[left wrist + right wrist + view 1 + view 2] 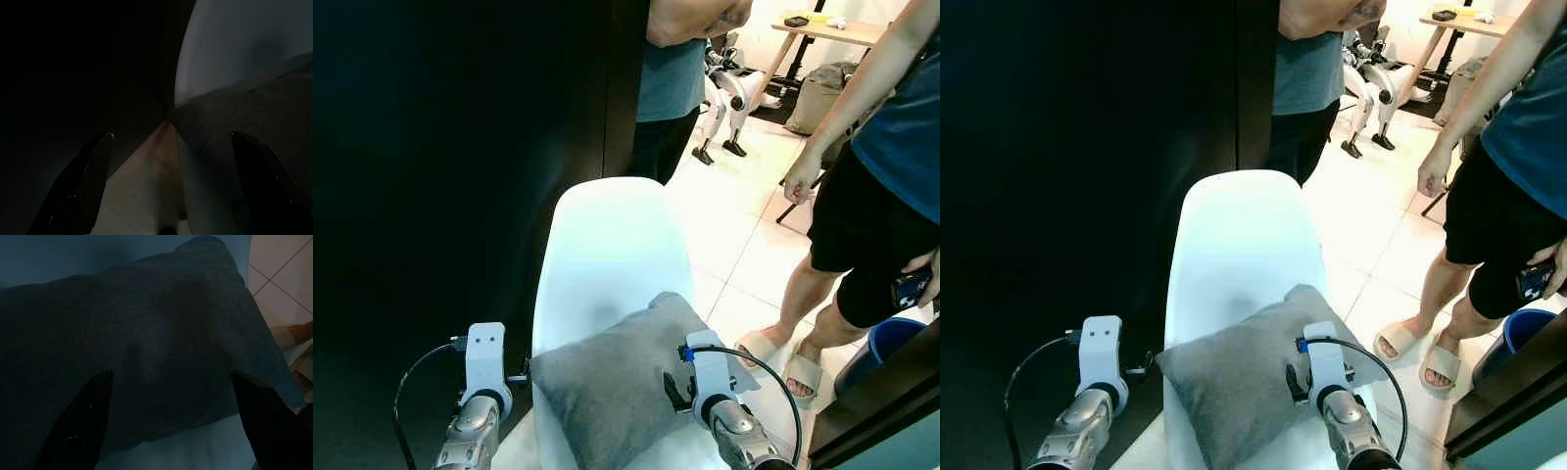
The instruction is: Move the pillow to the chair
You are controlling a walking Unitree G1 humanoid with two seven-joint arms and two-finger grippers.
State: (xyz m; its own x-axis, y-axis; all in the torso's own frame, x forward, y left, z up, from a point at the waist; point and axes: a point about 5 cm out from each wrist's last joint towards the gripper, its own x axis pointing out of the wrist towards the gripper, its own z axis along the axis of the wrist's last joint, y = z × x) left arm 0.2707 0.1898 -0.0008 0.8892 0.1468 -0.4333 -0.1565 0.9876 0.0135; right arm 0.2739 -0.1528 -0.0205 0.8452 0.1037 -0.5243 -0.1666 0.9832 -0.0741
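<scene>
A grey pillow [617, 382] lies on the seat of a white plastic chair [607, 245], one corner hanging over the seat's right edge. My left arm [475, 421] is at the pillow's left edge. In the left wrist view my left gripper [172, 134] is open, its fingers [93, 171] straddling the pillow's corner [254, 112] and the chair's edge. My right arm [729, 426] reaches over the pillow's right side. My right gripper [172, 372] is open just above the pillow's cloth [146, 333], holding nothing.
A person in sandals [891, 176] stands close on the right, and another person [671, 78] stands behind the chair. A dark wall [440, 147] runs along the left. A blue bucket [891, 338] and a dark furniture edge [881, 401] are at lower right. A humanoid robot stands farther back.
</scene>
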